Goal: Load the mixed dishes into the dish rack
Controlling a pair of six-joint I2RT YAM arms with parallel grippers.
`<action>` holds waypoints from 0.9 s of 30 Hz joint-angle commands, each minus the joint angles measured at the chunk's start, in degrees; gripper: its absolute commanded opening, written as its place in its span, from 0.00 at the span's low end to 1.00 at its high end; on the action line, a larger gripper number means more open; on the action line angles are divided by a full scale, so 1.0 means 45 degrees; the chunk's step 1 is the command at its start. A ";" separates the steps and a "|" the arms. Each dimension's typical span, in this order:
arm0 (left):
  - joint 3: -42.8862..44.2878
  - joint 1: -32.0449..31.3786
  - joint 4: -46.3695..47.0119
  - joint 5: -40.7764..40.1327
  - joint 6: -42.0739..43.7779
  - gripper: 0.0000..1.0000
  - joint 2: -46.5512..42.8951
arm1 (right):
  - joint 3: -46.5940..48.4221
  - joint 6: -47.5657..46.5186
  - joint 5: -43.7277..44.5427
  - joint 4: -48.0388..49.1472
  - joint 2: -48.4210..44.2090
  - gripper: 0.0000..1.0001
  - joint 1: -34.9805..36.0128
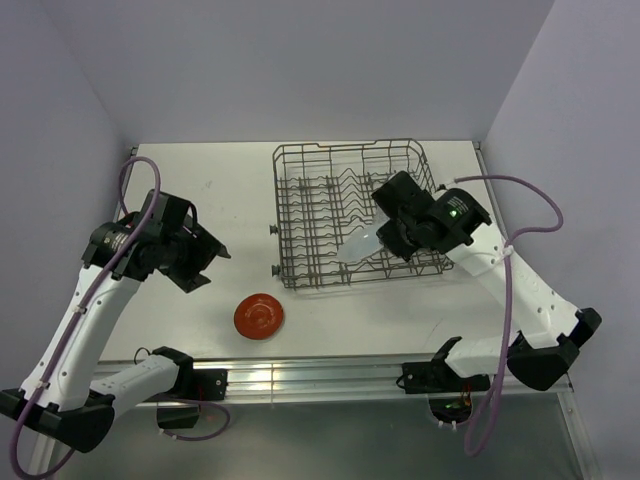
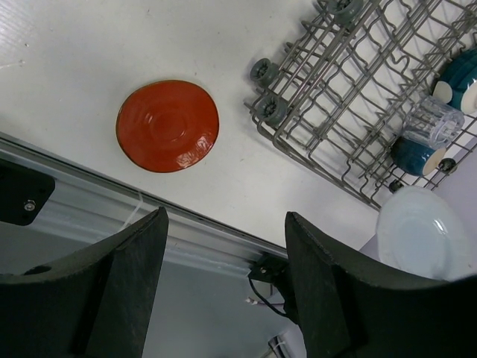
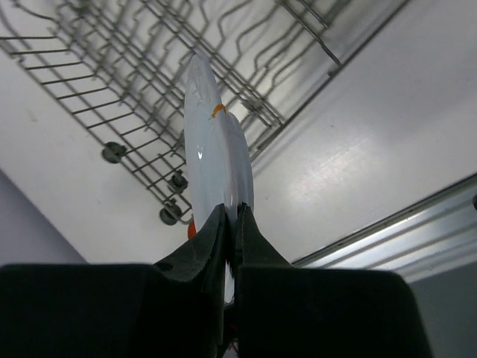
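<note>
Right gripper (image 3: 229, 218): jaws closed tight on the rim of the pale blue-grey plate (image 3: 212, 142), which is held edge-on and upright, clear of the wires, over the near part of the dish rack (image 3: 112, 74). In the top view the same plate (image 1: 362, 243) hangs above the rack's near tine rows.

Left gripper (image 2: 223, 276): jaws well apart, nothing between the fingers (image 2: 127, 291), poised above the table (image 1: 200, 180) to the left of the rack.

Red-orange plate (image 2: 168, 125): flat on the table, outside the rack, near its near-left corner and close to the front edge.

Clear glass tumbler (image 2: 432, 121): inside the rack, on its side, touching a dark blue vessel (image 2: 414, 155).
</note>
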 commanded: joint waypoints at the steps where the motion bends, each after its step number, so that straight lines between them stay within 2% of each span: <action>1: -0.0054 -0.0058 -0.0255 0.0327 0.0085 0.70 -0.0074 | -0.0539 0.1800 -0.0897 -0.0433 0.0097 0.00 -0.0381; 9: -0.0308 -0.0077 0.0058 0.0523 0.0260 0.69 0.0414 | -0.0619 0.1879 -0.1855 -0.0725 0.0840 0.00 -0.1104; 16: -0.0249 -0.0077 0.0194 0.0562 0.0514 0.70 0.0804 | -0.1849 0.1978 -0.2949 -0.0356 0.0937 0.00 -0.2198; 24: -0.0172 -0.0097 0.0526 0.0601 0.0944 0.70 0.1410 | -0.0094 0.1020 -0.1974 -0.0645 0.2265 0.00 -0.2824; 27: -0.0035 -0.0097 0.0566 0.0659 0.1081 0.70 0.1644 | 0.0280 0.0981 -0.2634 -0.0687 0.2890 0.00 -0.2980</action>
